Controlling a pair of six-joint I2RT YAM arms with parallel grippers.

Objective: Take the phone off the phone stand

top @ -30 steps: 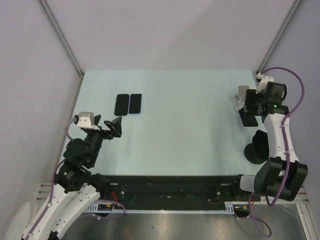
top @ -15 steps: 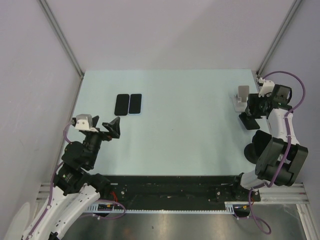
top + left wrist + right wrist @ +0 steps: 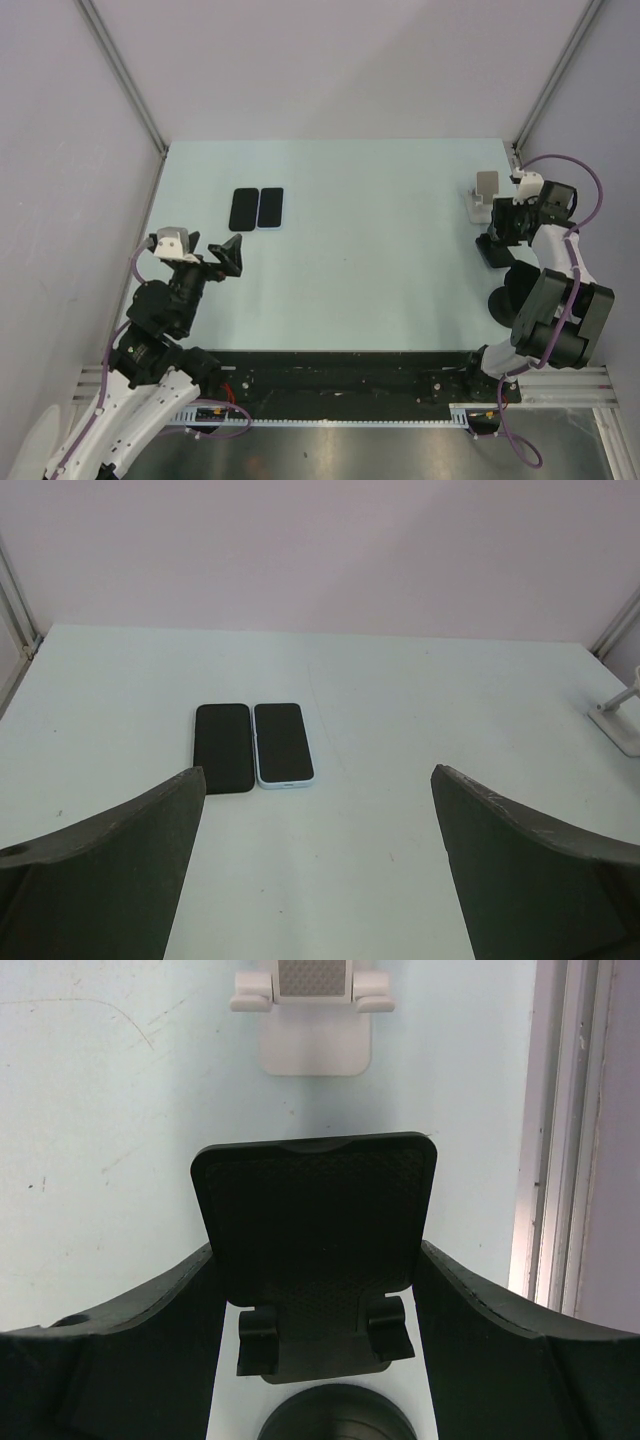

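Observation:
Two phones lie flat side by side at the table's far left: a black phone (image 3: 244,208) (image 3: 223,747) and a phone in a light-blue case (image 3: 270,207) (image 3: 283,743). A black phone stand (image 3: 497,247) (image 3: 315,1230) and a white phone stand (image 3: 485,193) (image 3: 314,1010) sit at the far right, both with nothing on them. My right gripper (image 3: 503,232) (image 3: 315,1290) is holding the black stand, its fingers on either side of it. My left gripper (image 3: 232,255) (image 3: 315,860) is open and empty, above the table short of the phones.
A metal frame rail (image 3: 560,1120) runs close along the right of the stands at the table's right edge. The white stand's edge also shows in the left wrist view (image 3: 620,715). A round black part (image 3: 330,1415) sits just below the black stand.
My right wrist has turned and shifted a little toward the near side, with the gripper still holding the black stand. The left arm has barely moved.

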